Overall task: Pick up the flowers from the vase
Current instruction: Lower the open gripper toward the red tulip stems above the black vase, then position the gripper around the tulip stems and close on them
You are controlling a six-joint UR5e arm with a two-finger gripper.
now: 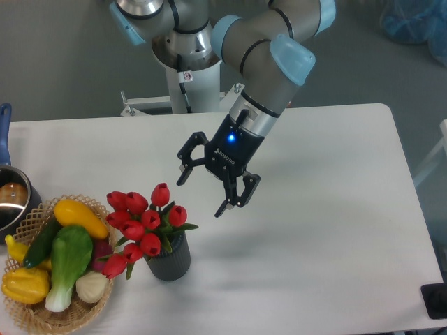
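Camera view, reading from the left edge: a metal pot with a blue handle sits partly out of frame, and just below it a woven wicker basket holds a yellow squash, a yellow pepper, a green leafy vegetable and a pale bulb. Just beside the basket stand the flowers, a bunch of red tulip buds with green leaves fanning wider than the vase, a small dark ribbed cylinder resting upright on the white table near its front edge. Up and to the right of the blooms hangs the gripper, its two fingers spread wide with nothing between them, clear of the buds and not touching anything. My judgement is that the bunch is light, and looks artificial, with stems that give a little and buds that would crush or splay under a hard pinch; the vase also looks light, so it may lift or tip along with the bunch if the stems bind in its mouth. The best hold seems to be low on the gathered stems, just above the rim, though leaves hide most of that spot
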